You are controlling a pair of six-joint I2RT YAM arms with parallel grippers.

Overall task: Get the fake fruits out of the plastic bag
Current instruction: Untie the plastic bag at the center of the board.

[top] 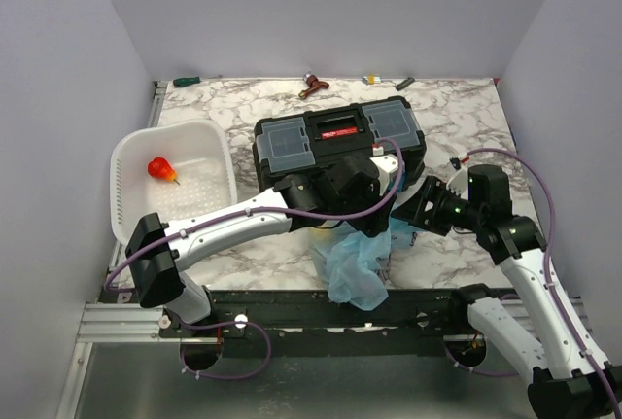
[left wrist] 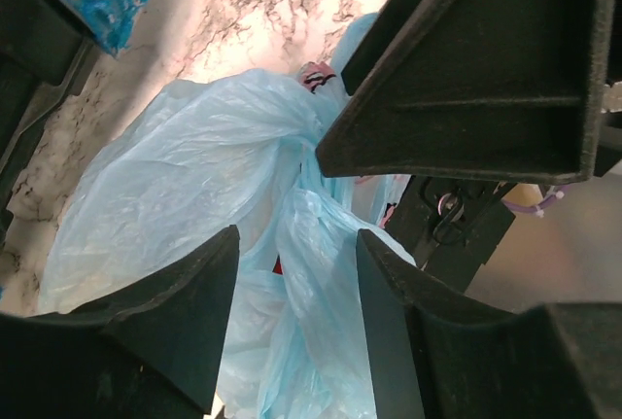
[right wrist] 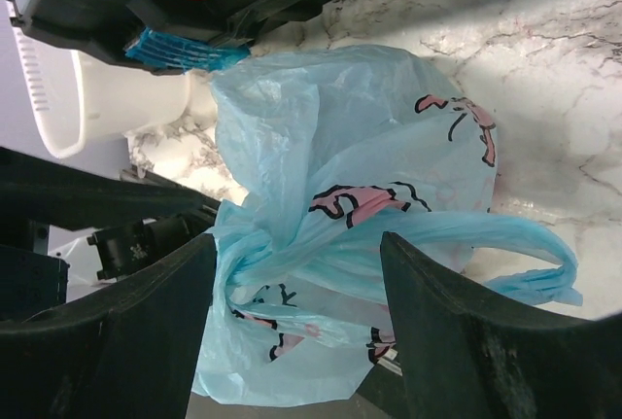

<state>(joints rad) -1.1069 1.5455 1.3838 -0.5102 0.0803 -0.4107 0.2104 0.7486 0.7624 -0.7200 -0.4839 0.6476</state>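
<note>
Two claws stand open, each straddling the bag. The left gripper (left wrist: 296,236) has a twisted fold of film in its gap, with its fingers not visibly pressing it. The right gripper (right wrist: 299,244) has the bag's bulk and a loop handle (right wrist: 505,234) between its fingers. The bag (top: 355,265) hangs crumpled between the grippers above the near edge of the table (top: 466,118), just before the toolbox (top: 335,137). One red fruit is already in the white bin, the rest still inside the bag. The film looks thin, limp and slippery, likely to bunch and slide. A pinch on the handle or rim should hold best.
</note>
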